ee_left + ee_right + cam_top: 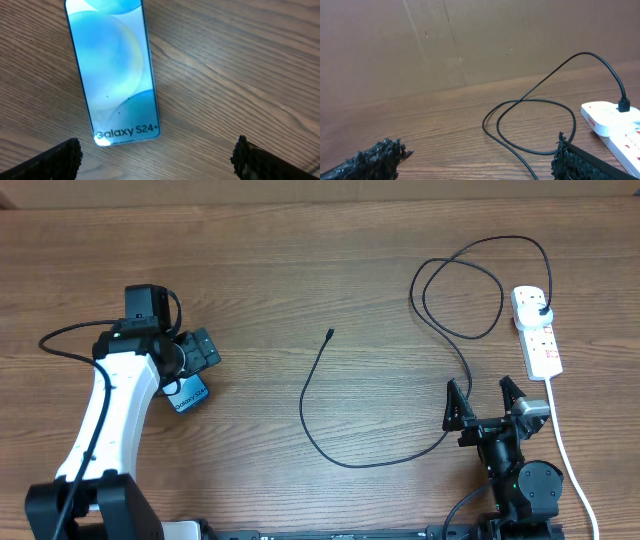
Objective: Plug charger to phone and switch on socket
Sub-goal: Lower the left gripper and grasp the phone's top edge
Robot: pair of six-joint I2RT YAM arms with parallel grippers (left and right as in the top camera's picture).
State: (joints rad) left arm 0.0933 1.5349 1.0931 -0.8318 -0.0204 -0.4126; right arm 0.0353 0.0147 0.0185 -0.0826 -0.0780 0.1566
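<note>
The phone [190,394] lies flat at the table's left, its light blue screen reading "Galaxy S24"; it fills the upper left of the left wrist view [112,75]. My left gripper [203,352] [157,160] hovers over it, open and empty. The charger is a thin black cable with its small tip [330,333] free at mid-table. It curves down, runs right and loops [460,300] [535,125] to a black plug [541,308] [623,105] seated in the white socket strip [540,345] [607,120]. My right gripper [484,395] [480,155] is open and empty, just left of the strip.
The strip's thick white cord [570,450] runs down past the right arm's base to the front edge. A brown wall [470,40] stands behind the wooden table's far edge.
</note>
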